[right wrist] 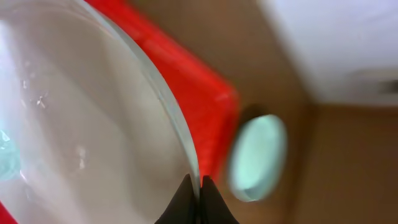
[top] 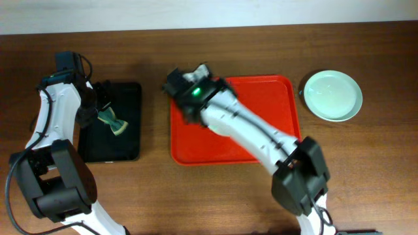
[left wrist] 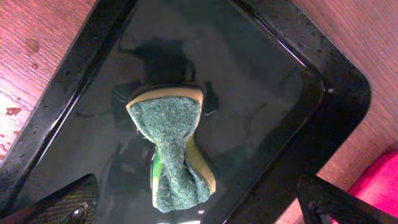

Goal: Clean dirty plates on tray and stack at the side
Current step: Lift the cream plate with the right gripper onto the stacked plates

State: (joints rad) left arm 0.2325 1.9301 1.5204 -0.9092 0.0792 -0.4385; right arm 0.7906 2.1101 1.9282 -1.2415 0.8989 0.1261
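Observation:
My right gripper (right wrist: 198, 186) is shut on the rim of a pale plate (right wrist: 74, 124), held tilted over the left end of the red tray (top: 261, 98); in the overhead view the plate shows only as a white edge (top: 199, 70) by the gripper (top: 189, 88). A teal smear shows at the plate's left. Stacked clean plates (top: 333, 95) sit on the table right of the tray and also show in the right wrist view (right wrist: 256, 157). My left gripper (left wrist: 199, 208) is open above a green sponge (left wrist: 171, 149) that lies in the black tray (left wrist: 323, 87).
The black tray (top: 111, 147) lies left of the red tray, with the sponge (top: 114, 122) in it. The red tray's corner shows in the left wrist view (left wrist: 379, 186). Wooden table runs all around.

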